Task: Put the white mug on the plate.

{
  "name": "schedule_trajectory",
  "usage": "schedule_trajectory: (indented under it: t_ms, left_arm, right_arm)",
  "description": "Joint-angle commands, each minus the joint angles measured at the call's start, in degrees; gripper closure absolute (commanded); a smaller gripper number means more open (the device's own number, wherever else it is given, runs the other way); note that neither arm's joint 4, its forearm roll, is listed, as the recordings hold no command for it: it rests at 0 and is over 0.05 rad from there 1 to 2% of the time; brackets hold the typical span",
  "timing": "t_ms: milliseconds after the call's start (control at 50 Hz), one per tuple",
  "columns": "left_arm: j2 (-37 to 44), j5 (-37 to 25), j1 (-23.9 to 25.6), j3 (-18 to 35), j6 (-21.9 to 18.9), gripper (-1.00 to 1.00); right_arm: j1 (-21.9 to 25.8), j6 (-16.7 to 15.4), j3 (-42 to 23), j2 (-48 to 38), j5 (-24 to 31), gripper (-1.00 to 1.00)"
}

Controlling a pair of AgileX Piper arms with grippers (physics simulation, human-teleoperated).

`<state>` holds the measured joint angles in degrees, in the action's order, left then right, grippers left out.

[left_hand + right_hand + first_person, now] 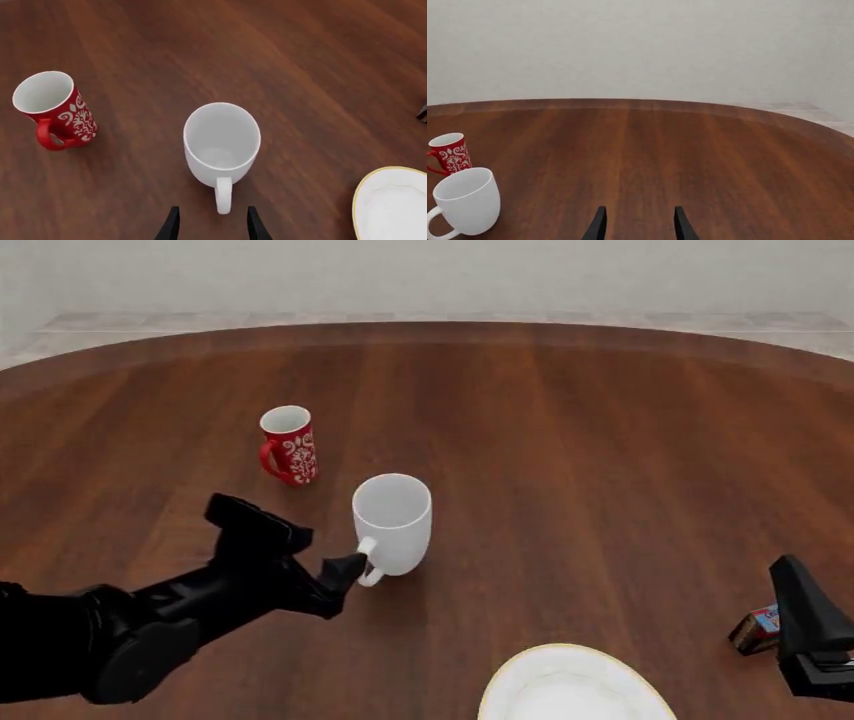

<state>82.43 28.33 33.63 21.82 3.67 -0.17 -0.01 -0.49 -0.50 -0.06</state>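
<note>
Briefly, 1 moment at the counter, line by line:

Counter [601,440]: dark brown wood with a curved far edge, a pale wall behind it.
White mug [392,522]: stood upright near the middle of the counter, mouth up, its loop handle turned toward the near left.
Left tool [350,568]: reached in from the near left; in the left wrist view its 2 dark fingers [171,226] stood parted, 1 on either side of the white mug's handle, and I could not tell whether they touched it.
Red mug [288,444]: smaller, with a white floral pattern, upright, just to the far left of the white mug and apart from it.
Plate [541,670]: round, white, thin yellowish rim, at the near edge of the counter, to the near right of the white mug and well apart from it, cut off by the picture's edge.
Right tool [638,225]: its 2 fingers stood parted with nothing between them, over bare wood at the near right.
Small box [757,627]: red and white, at the near right, partly hidden behind the right arm.
</note>
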Motion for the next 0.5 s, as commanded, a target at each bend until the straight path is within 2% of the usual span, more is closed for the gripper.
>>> schedule_trajectory:
  t_ms: [20, 500]
  left_arm:
    - [2.6, 1.5, 0.0, 0.6, 1.2, -1.0]
    - [7.8, 4.3, 1.1, 2.1, 3.3, -1.0]
  right_arm:
    - [0.2, 0.0, 0.1, -0.4, -0.3, -1.0]
    - [0.2, 0.0, 0.1, -0.3, -0.3, -1.0]
